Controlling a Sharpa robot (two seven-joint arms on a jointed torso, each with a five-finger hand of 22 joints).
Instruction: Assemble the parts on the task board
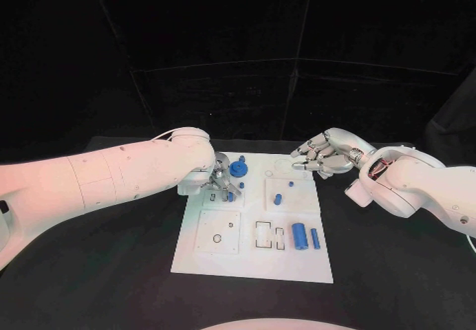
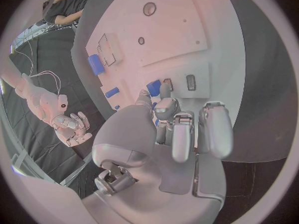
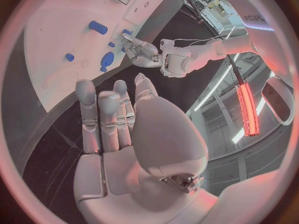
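The white task board (image 1: 253, 258) lies in the middle of the table. My left hand (image 1: 220, 182) is low over its far left part, and its fingertips (image 2: 165, 88) hover above a small blue part (image 2: 154, 88) beside a slot (image 2: 191, 82). A round blue part (image 1: 238, 167) stands just behind that hand. A small peg (image 1: 291, 183), a short cylinder (image 1: 278, 199), a large cylinder (image 1: 298, 236) and a slim cylinder (image 1: 316, 238) lie on the right half. My right hand (image 1: 322, 159) hovers above the far right corner, fingers loosely bent and holding nothing.
Rectangular recesses (image 1: 264, 234) and a small ring (image 1: 217, 238) mark the board's near half. Black table (image 1: 109, 268) surrounds the board on all sides. In the right wrist view the board (image 3: 56, 84) lies beyond my fingers, with my left hand (image 3: 140, 52) at its edge.
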